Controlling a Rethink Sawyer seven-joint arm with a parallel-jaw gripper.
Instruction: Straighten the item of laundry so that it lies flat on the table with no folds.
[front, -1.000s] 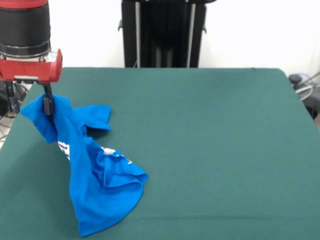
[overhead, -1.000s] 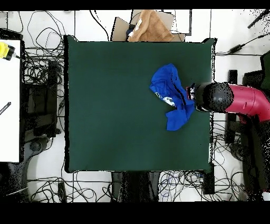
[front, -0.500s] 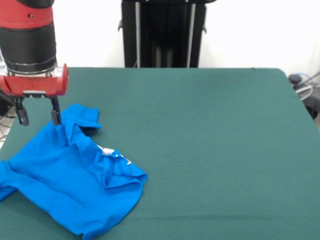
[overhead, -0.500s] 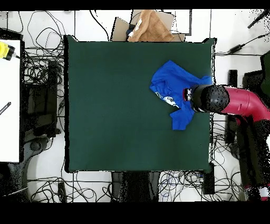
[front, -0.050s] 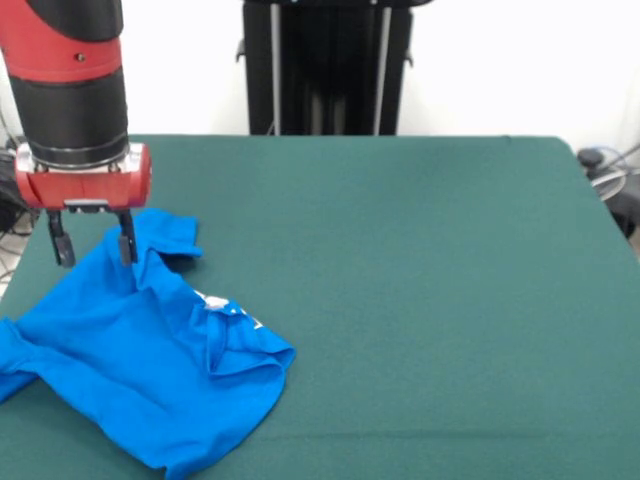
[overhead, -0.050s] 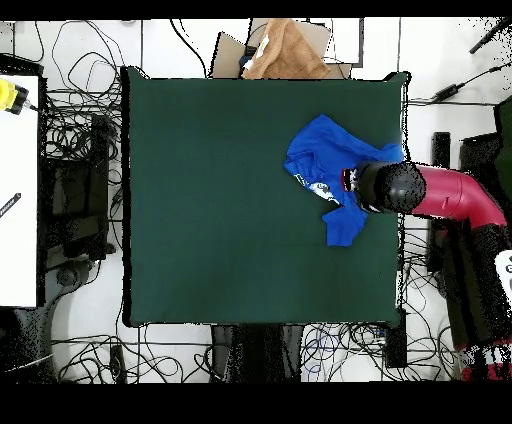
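The item of laundry (front, -0.050s: 130, 370), a bright blue T-shirt, lies crumpled at the left front of the green table (front, -0.050s: 400, 280), with folds and a strip of white print showing near its middle. In the overhead view the item of laundry (overhead, -0.050s: 325, 165) sits by the table's right edge, partly under the arm. My gripper (front, -0.050s: 93, 246) hangs open just above the shirt's far left part, one finger over the cloth, holding nothing.
The shirt's left end reaches the table's left edge in the front view. A brown cloth on a cardboard box (overhead, -0.050s: 283, 52) lies beyond the table's top edge overhead. Cables cover the floor around the table.
One second ago my gripper held the shirt lifted; it let go and the cloth dropped onto the table. Since then the open gripper has shifted slightly right and down.
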